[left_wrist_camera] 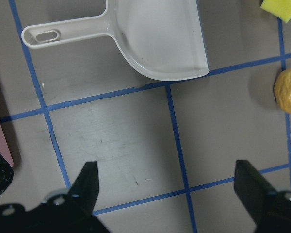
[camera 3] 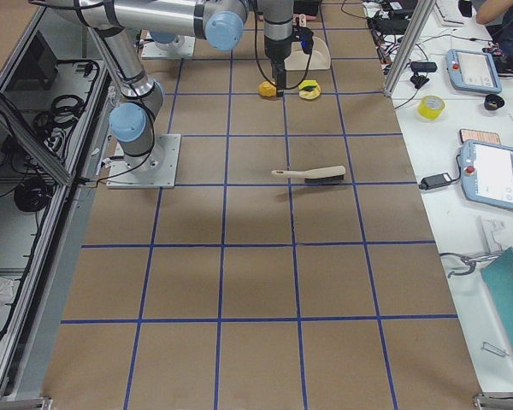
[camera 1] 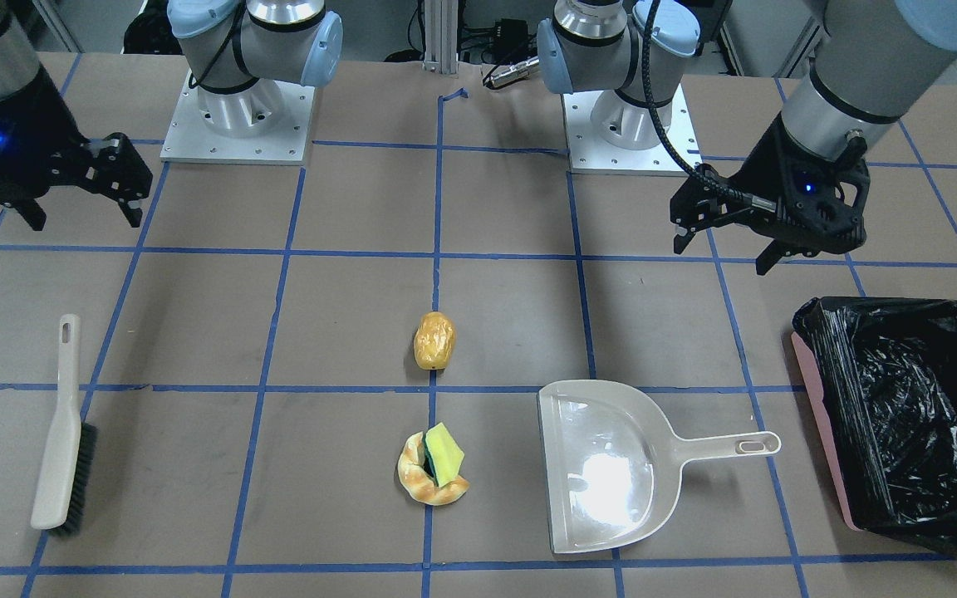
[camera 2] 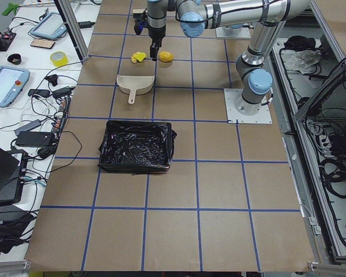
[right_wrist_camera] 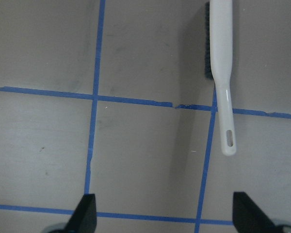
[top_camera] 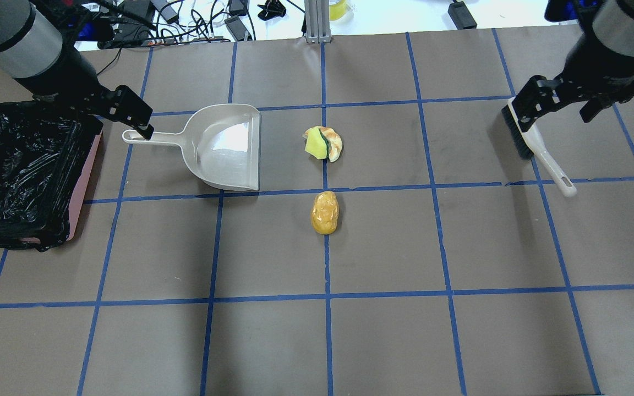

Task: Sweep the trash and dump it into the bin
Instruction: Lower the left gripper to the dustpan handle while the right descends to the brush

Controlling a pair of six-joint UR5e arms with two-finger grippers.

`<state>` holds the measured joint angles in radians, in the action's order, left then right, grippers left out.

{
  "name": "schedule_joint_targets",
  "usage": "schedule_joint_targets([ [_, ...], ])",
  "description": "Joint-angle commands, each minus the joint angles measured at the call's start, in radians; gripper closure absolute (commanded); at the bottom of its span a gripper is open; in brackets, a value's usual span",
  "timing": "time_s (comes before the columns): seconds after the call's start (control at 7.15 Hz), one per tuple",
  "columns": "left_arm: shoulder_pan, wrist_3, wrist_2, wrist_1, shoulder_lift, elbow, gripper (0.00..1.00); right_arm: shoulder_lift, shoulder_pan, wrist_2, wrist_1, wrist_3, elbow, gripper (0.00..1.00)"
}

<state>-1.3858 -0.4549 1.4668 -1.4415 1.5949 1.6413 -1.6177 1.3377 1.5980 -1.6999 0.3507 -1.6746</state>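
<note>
Brown surface [top_camera: 383,247], gridded with blue tape [top_camera: 328,297]. Near centre, potato-like piece [top_camera: 324,212]. At its 12 o'clock, bread-like ring [top_camera: 338,149] under sponge [top_camera: 313,146]. Dustpan [top_camera: 229,148] at 10, bin [top_camera: 83,187] at 9, brush [top_camera: 545,159] at 2.

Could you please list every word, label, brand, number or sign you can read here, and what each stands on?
No text can be read.
The beige plastic dustpan, the beige hand brush with black bristles and the pink bin lined with a black plastic bag show no print.
The tablet screens beside the brown table are too small to read.
</note>
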Motion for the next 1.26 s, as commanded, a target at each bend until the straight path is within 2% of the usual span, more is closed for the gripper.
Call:
schedule_joint_targets([
  [0.0,0.019,-0.326,0.035,0.114,0.080,0.002,0.00,0.080,-0.058,0.013,-0.145,0.103,0.000,0.00],
  [0.14,0.019,-0.526,0.128,0.174,0.117,-0.009,0.00,0.120,-0.083,0.010,-0.167,0.131,0.000,0.00],
  [0.42,0.019,-0.745,0.135,0.252,0.192,0.005,0.02,0.238,-0.106,0.014,-0.304,0.209,-0.002,0.00],
  [0.56,0.019,-0.932,0.130,0.304,0.248,0.005,0.02,0.286,-0.109,0.014,-0.351,0.214,-0.002,0.00],
  [0.7,0.019,-1.041,0.130,0.344,0.288,0.005,0.02,0.338,-0.130,0.013,-0.383,0.223,-0.004,0.00],
  [1.12,0.019,-1.142,0.122,0.374,0.394,0.005,0.02,0.432,-0.161,0.013,-0.417,0.281,-0.004,0.00],
])
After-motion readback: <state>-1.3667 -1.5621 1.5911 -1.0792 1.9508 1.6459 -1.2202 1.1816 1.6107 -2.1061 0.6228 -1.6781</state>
